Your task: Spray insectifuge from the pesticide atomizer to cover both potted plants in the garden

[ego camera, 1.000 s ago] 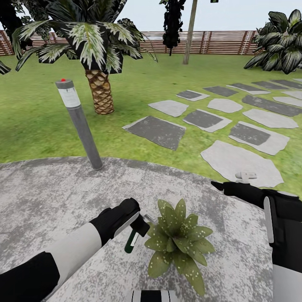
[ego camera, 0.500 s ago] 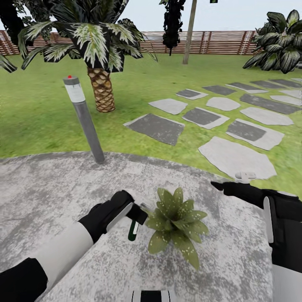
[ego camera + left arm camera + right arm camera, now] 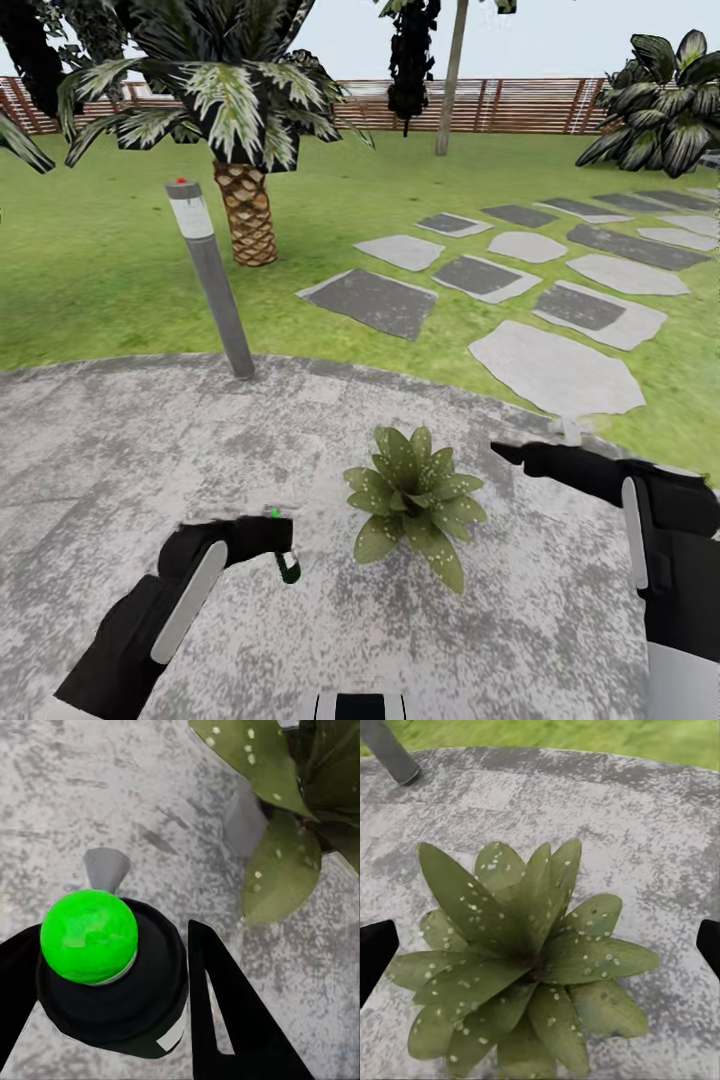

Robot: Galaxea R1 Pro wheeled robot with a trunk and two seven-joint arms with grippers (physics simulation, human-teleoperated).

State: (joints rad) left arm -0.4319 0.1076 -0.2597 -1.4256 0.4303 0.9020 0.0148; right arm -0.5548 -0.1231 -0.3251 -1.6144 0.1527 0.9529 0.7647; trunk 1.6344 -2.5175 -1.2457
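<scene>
Between left tool (image 3: 112,1005) fingers: pesticide atomizer (image 3: 112,982).

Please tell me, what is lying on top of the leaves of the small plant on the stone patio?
Tiny white specks dot the leaves of the potted plant, on nearly every leaf in the right wrist view. Nothing else lies on them. Overlapping leaves hide the rosette's base, and part of a grey pot shows.

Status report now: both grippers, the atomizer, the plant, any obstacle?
Left gripper shut on atomizer, beside the potted plant. Right gripper open, empty, other side of plant. White specks on the leaves. Grey post stands behind, apart.
</scene>
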